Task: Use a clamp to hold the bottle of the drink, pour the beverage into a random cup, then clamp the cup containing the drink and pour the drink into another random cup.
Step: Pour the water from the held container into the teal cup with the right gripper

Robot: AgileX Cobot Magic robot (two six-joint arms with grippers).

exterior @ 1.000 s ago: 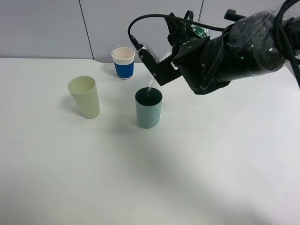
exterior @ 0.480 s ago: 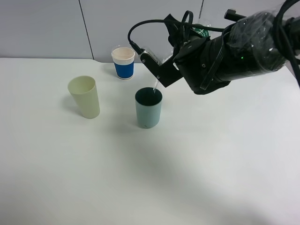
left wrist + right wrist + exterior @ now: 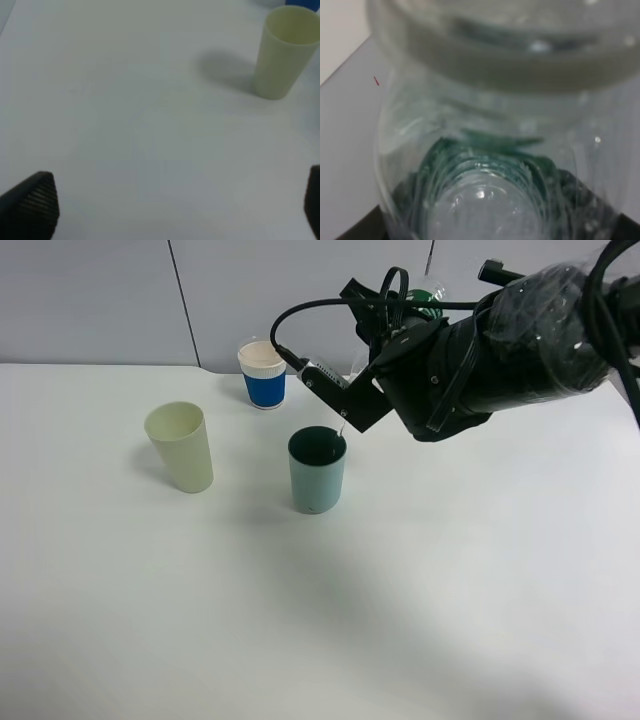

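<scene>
Right wrist view is filled by the blurred clear bottle (image 3: 485,150). The right gripper (image 3: 395,338) clamps it, tilted, mouth over the blue-green cup (image 3: 317,480), whose contents are too dark to tell. The left gripper (image 3: 172,210) has its fingers spread, near the cream cup (image 3: 282,55).

Your right arm (image 3: 510,335) comes in from the right side, raised, black and film-wrapped, with the wrist rolled so the right end effector (image 3: 345,398) tips down toward the left. Its jaws are clamped on the bottle (image 3: 480,150). Your left end effector (image 3: 170,210) hangs over the bench (image 3: 125,100), fingers (image 3: 31,202) spread wide, gripping nothing.
</scene>
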